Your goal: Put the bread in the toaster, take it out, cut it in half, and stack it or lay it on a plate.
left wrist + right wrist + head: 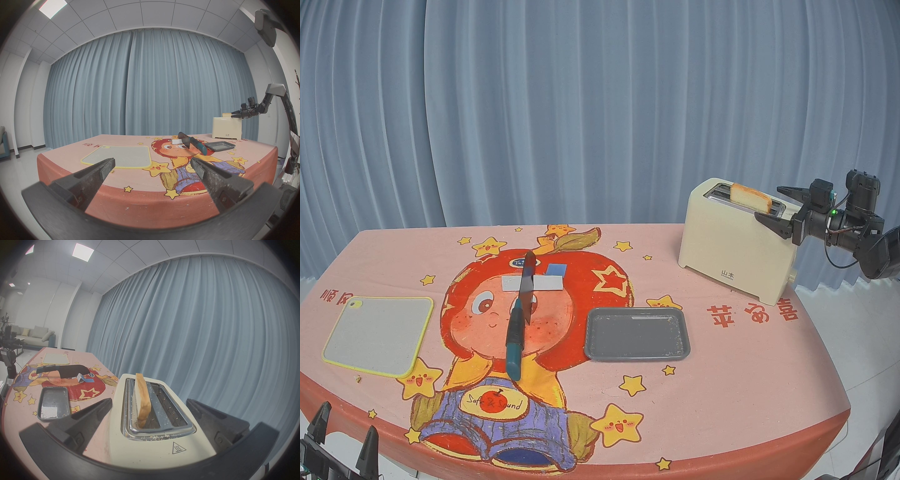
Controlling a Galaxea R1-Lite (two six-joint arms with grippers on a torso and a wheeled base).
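A slice of bread stands upright in one slot of the cream toaster, sticking out of the top. My right gripper hovers open over the toaster's right end, level with the bread and apart from it. A knife with a teal handle rests on a small white and blue stand mid-table. A grey plate lies right of the knife. A cutting board lies at the left. My left gripper hangs open in front of the table's front-left edge.
The table carries a pink cartoon cloth and ends in a rounded front edge. A blue curtain hangs close behind the table and toaster. Bare cloth lies in front of the toaster and plate.
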